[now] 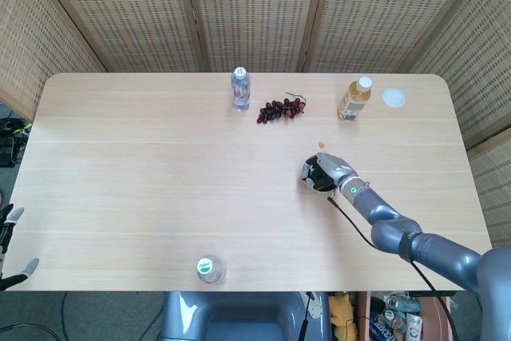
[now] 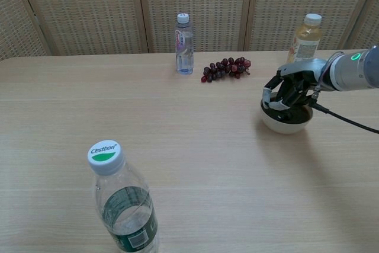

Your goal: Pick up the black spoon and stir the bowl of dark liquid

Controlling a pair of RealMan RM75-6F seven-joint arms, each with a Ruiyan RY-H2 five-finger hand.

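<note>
Hovering right hand over the bowl, fingers curled down into it; unclear whether gripping the spoon.

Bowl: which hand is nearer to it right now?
Right. The right hand is over the bowl, fingers in it; the left hand sits off the table's far-left edge.

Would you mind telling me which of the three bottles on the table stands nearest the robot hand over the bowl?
The orange-tinted bottle with the white cap, just behind the right robot hand. The two clear bottles stand further left.
</note>
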